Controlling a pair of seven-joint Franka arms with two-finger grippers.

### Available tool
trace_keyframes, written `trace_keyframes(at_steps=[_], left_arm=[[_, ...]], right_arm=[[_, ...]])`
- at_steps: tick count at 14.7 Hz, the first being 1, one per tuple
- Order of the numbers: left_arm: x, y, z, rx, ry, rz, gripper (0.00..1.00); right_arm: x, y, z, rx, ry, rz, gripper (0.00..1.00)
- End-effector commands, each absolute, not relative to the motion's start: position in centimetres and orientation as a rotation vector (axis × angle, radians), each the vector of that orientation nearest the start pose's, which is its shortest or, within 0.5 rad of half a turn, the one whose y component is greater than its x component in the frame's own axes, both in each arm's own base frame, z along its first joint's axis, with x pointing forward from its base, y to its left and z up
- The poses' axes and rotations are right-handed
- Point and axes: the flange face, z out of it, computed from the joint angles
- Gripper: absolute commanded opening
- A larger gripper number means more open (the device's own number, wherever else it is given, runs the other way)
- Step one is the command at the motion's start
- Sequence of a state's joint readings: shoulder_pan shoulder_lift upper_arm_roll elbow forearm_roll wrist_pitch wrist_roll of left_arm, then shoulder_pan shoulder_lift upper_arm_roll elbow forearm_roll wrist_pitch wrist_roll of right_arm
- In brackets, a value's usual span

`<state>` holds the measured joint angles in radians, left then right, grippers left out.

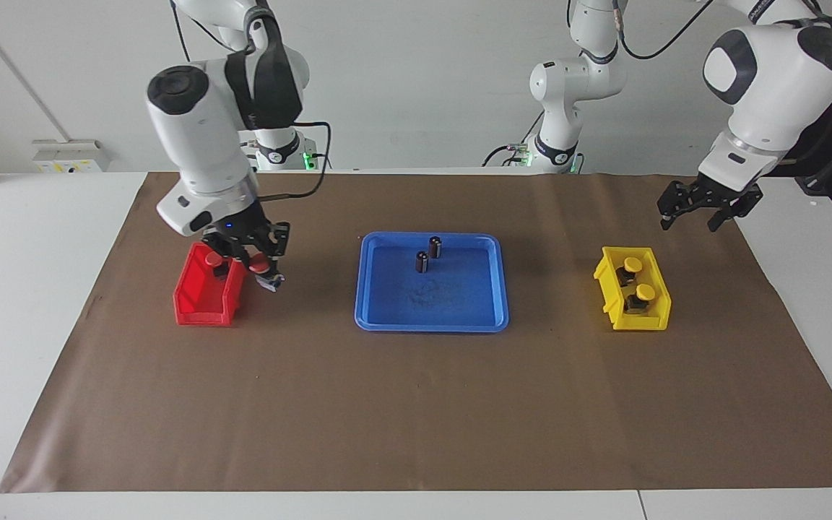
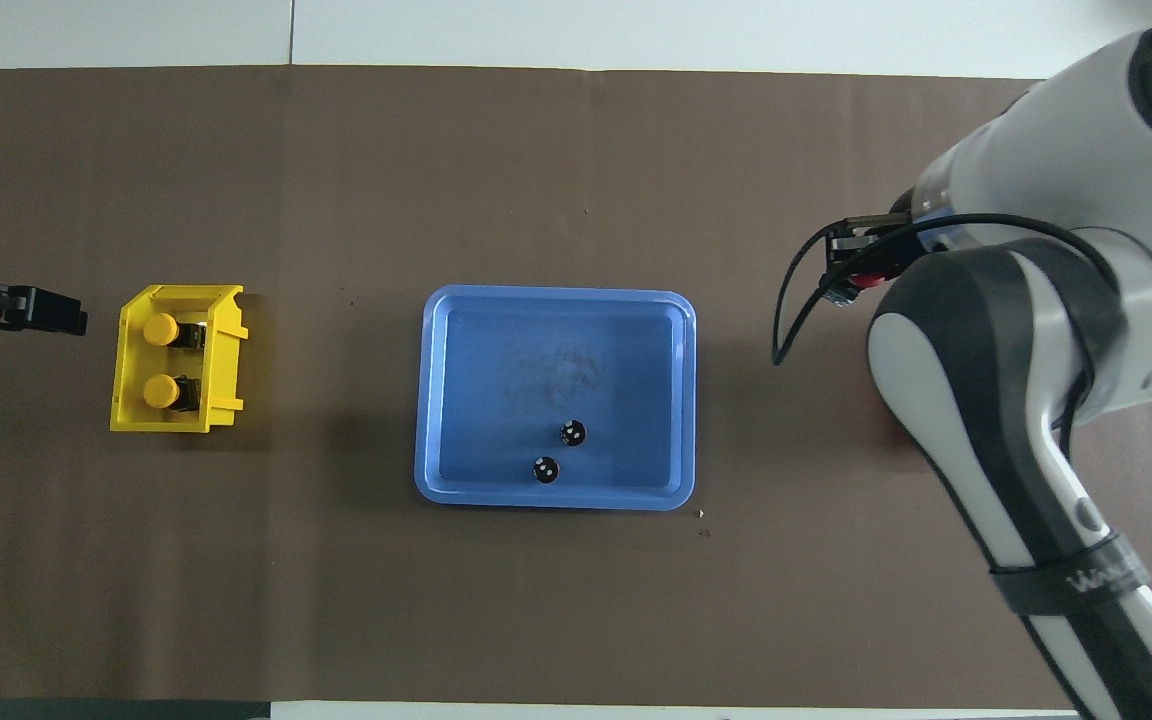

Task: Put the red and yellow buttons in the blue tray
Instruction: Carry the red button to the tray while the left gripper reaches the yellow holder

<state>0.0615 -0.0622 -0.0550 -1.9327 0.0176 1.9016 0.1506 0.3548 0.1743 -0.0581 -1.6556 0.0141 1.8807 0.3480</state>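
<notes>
Since each button is a small hard plastic piece, a round cap on a dark blocky base, it should be light and rigid. It is probably a little slick on the cap, so the squarer base looks like the surer place to pinch.

The right gripper [image 1: 264,274] is clenched on one red button [image 1: 260,265]. It holds that button in the air over the mat between the red bin and the blue tray [image 1: 430,325]. How much of the base the grip takes I cannot make out. The second red button [image 1: 214,261] sits in the red bin's corner nearest the robots, cap up. That bin stands toward the right arm's end of the brown mat [image 1: 416,404].

The left gripper [image 1: 692,217] hangs over the mat beside the yellow bin [image 1: 636,323]. It is open, and it carries nothing that I can see.

The blue tray lies mid-mat, wide and shallow. It holds only two dark cylinders [image 1: 435,247], both close to its edge nearest the robots.

Toward the left arm's end of the mat, the yellow bin holds both yellow buttons. One yellow button [image 1: 631,264] is nearer the robots and the other yellow button [image 1: 645,292] is farther. Both have their caps up, so a grip from above would likely have to reach past the cap to the base.
</notes>
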Motion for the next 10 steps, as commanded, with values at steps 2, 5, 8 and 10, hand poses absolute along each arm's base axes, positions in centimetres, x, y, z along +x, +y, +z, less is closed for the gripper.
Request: trace_keyframes(at_steps=[2,5,8,10], left_arm=[[54.6,1.3,45.3,-3.107,0.07,-0.065,0.74],[55.0,0.0,42.2,-3.114,-0.071,-0.097,0.7],[55.9,-0.4,39.8,-3.12,-0.075,-0.102,0.7],[56.0,-0.6,39.2,-3.121,-0.063,-0.088,0.69]], right_arm=[[59.7,27.9,47.5,-3.075,0.225,-0.105,0.28],[58.1,34.4,42.7,-3.09,0.23,-0.093,0.28],[56.5,38.2,39.4,-3.12,0.255,-0.11,0.28],[55.8,39.2,38.1,-3.131,0.245,-0.096,0.28]])
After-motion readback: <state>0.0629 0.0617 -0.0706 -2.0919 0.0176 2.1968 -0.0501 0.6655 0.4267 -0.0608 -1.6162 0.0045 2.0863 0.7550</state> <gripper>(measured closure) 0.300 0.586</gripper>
